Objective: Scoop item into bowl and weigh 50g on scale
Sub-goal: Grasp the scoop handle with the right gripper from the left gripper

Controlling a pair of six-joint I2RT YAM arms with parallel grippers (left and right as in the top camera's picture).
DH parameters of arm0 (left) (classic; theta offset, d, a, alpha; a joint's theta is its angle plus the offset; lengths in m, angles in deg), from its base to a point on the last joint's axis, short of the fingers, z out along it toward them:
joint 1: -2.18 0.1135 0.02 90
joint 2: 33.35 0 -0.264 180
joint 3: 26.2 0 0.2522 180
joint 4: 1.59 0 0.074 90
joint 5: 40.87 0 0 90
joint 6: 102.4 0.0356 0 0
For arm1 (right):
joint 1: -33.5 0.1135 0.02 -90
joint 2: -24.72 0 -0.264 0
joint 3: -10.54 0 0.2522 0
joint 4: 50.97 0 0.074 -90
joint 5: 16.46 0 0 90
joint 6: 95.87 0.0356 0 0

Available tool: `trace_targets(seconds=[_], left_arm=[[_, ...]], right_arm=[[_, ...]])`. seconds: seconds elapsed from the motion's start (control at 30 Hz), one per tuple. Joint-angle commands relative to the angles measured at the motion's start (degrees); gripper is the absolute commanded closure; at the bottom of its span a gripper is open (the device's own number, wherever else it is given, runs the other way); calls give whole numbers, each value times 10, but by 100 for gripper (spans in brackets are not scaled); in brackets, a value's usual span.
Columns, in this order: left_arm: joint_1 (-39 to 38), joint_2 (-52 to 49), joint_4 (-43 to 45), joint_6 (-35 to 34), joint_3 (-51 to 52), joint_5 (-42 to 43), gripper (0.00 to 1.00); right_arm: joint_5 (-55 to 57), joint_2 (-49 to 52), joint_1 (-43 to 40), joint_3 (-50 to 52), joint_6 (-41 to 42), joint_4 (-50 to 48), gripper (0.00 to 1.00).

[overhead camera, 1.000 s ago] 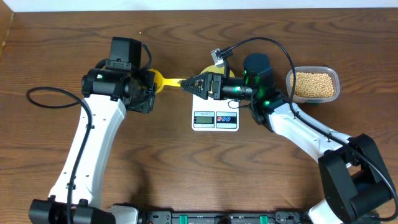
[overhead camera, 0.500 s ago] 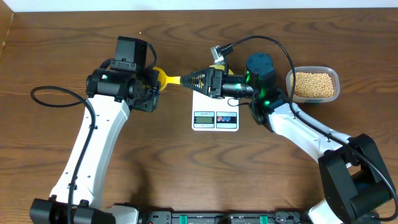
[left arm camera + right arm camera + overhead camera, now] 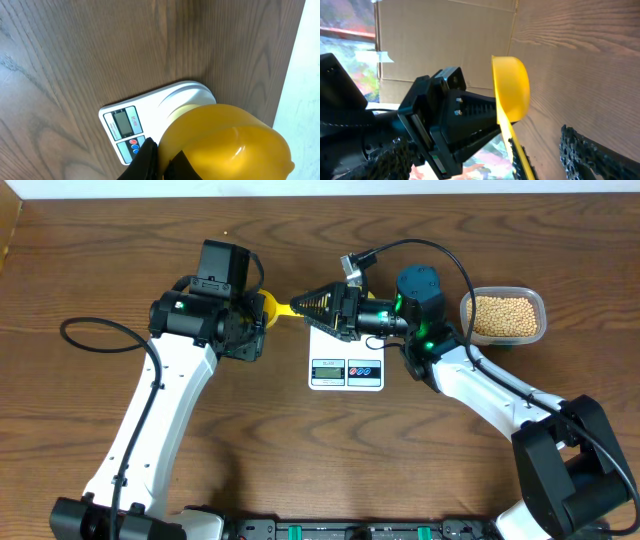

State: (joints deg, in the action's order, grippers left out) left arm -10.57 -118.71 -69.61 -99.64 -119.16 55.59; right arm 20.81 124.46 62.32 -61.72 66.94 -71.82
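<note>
The bright yellow scoop [image 3: 270, 306] hangs above the table, left of the white scale [image 3: 346, 370]. My left gripper [image 3: 257, 320] is shut on the rim of the scoop's cup [image 3: 225, 140]. The scoop's handle runs right into my right gripper [image 3: 305, 307]. In the right wrist view the scoop [image 3: 512, 95] is empty, and its handle lies between the open fingers of the right gripper [image 3: 540, 139], clear of both. A pale yellow bowl [image 3: 186, 108] sits on the scale's platform [image 3: 150, 102]. It is hidden under the right gripper in the overhead view. The beans [image 3: 503, 315] fill the tub.
The clear plastic tub [image 3: 540, 305] stands at the back right, behind my right arm. A black cable [image 3: 90, 330] loops on the table at the left. The table's back edge [image 3: 320, 194] runs behind the scale.
My left gripper has moved right and slightly back with the scoop's cup. The handle has slid deeper into the right gripper, which has tilted a little. The scale has not moved.
</note>
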Motion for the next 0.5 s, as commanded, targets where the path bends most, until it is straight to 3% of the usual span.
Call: trace_targets(seconds=[0.0, 0.47], left_arm=[[-2, -3, -2, -14, -2, -12, 93], [-2, -3, -3, -50, -2, -11, 93]], right_arm=[[5, 0, 4, -7, 32, -8, 8], [5, 0, 5, -7, 54, -41, 12]])
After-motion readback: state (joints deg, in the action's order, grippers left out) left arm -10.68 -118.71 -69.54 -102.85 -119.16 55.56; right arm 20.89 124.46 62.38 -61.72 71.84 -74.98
